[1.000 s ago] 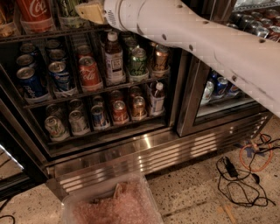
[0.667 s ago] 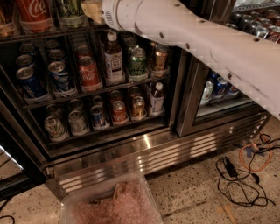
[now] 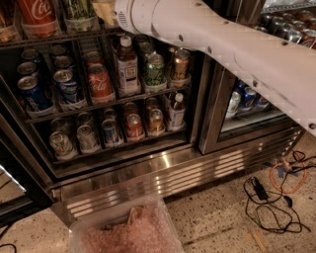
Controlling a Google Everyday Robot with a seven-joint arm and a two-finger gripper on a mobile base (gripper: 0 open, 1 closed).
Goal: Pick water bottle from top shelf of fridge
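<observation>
Barely moved: gripper (image 3: 105,10) at top shelf (image 3: 54,37), view's upper edge; open or clenched, cannot tell.

The single camera sits high and looks steeply down at the fridge (image 3: 163,168) from close by, so that its racks fill the left and the floor (image 3: 222,222) lies near. The arm (image 3: 222,44) crosses from the right edge. The gripper (image 3: 105,9) is far off at the top edge, above the top shelf (image 3: 49,40).
</observation>
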